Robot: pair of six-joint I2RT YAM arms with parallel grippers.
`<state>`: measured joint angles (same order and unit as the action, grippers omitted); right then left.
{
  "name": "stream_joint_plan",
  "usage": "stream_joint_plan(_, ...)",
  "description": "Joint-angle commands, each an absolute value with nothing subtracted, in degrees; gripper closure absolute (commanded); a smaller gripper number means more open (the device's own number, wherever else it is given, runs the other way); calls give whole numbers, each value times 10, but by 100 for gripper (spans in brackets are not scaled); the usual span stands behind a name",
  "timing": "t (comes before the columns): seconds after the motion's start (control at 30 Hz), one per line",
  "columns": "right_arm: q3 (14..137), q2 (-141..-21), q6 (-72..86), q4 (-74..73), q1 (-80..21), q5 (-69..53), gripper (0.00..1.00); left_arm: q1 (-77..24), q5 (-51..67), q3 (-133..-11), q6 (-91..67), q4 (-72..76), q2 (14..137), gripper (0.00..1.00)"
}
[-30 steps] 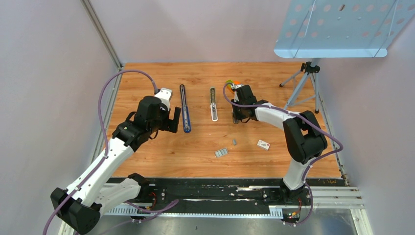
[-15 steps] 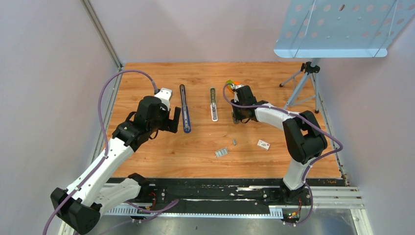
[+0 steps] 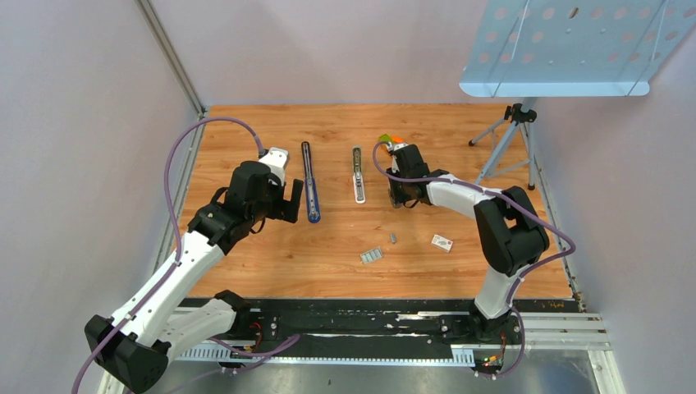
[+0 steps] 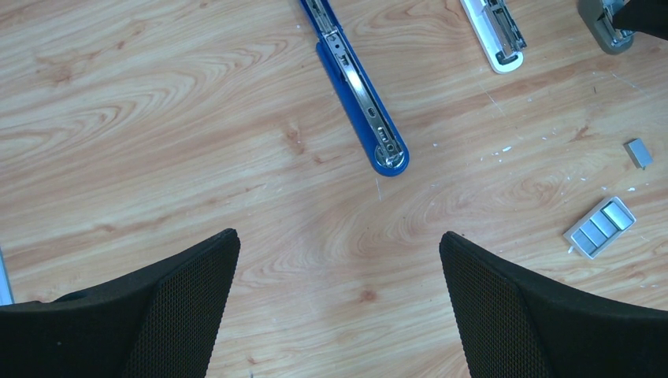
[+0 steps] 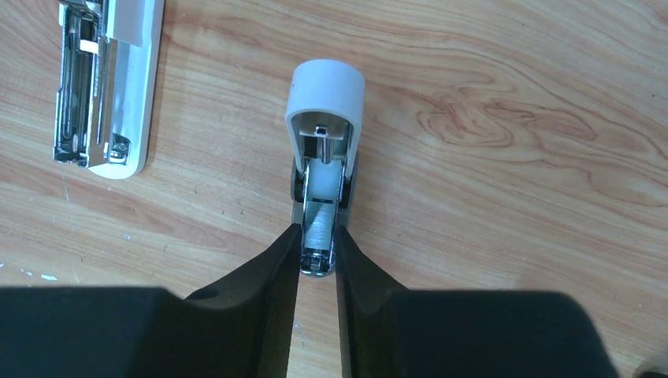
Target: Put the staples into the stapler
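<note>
My right fingers are just opening at the front end of the grey stapler, one tip at each side of its metal channel. The stapler's lid is raised, its rounded pale cap facing my wrist camera. In the open channel below it sits a white pusher block. A short silvery ribbed piece lies at the front between my fingertips, and I cannot tell whether that piece is a strip of staples. Just beside it on the surface lies the white stapler, opened out with its shiny magazine exposed. What that magazine holds is too small to make out. My left fingers are released and spread wide, grasping nothing, and hover over bare wood near the rounded tip of the blue stapler. That stapler is also opened flat with its metal rail uppermost. The staples are well apart from both sets of fingers, toward the near middle of the surface. They are silvery strips packed side by side in a shallow pale tray. A single small grey block rests on the wood just beside the tray, outside it. A small white card lies near them on my right side.
</note>
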<state>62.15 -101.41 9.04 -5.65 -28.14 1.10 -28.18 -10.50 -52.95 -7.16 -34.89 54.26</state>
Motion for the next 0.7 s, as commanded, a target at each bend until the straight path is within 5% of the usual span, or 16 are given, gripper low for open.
stream_joint_plan(0.0, 618, -989, 98, -91, -289, 22, 72, -279, -104, -530, -68, -353, 533, 0)
stream_joint_plan(0.2, 635, -962, 116, -97, -280, 14, 59, -279, -86, -529, -108, -342, 535, 0)
stream_joint_plan(0.67, 655, -1020, 108, -54, -254, 12, 56, -279, 40, -543, -201, -255, 585, 9)
